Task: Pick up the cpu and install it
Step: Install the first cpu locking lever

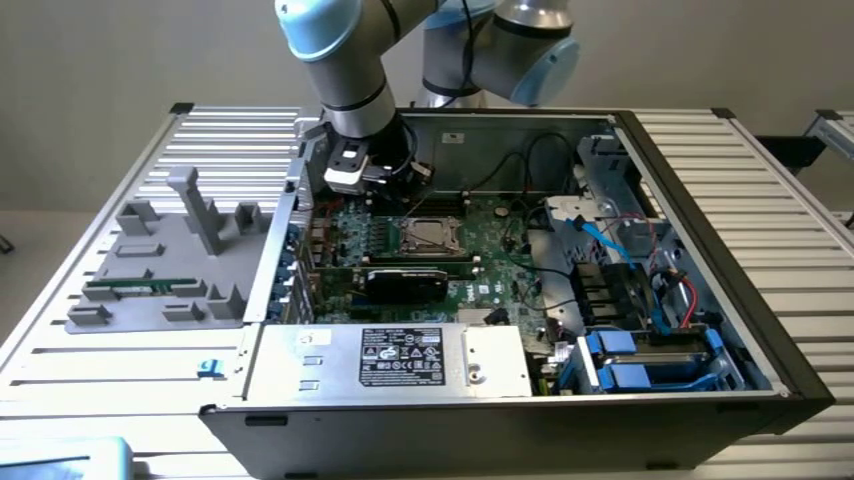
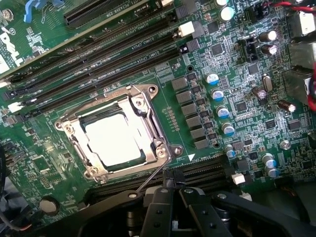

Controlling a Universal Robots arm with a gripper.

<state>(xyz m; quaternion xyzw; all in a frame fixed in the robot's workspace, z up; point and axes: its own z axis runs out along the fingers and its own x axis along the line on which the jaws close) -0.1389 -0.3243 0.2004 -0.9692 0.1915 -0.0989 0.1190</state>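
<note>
The cpu [image 2: 116, 140], a pale square chip, lies flat inside the metal socket frame [image 2: 148, 91] on the green motherboard [image 2: 237, 98]. In the exterior view the cpu [image 1: 430, 233] sits mid-board inside the open computer case [image 1: 694, 200]. My gripper [image 2: 175, 190] hovers just above the board beside the socket, its black fingers [image 2: 160, 207] pressed together with nothing between them. A thin wire lever [image 2: 153, 177] runs from the socket's corner toward the fingertips. In the exterior view the gripper [image 1: 380, 178] hangs over the board at the back of the case, behind the socket.
Long black memory slots [image 2: 98, 69] run beside the socket. A black graphics card [image 1: 407, 280] and a silver power supply [image 1: 400, 360] lie in front of it. Cables and blue drive bays [image 1: 654, 360] crowd the exterior view's right. A grey fixture [image 1: 160, 260] holding a green memory stick [image 1: 134, 287] stands outside.
</note>
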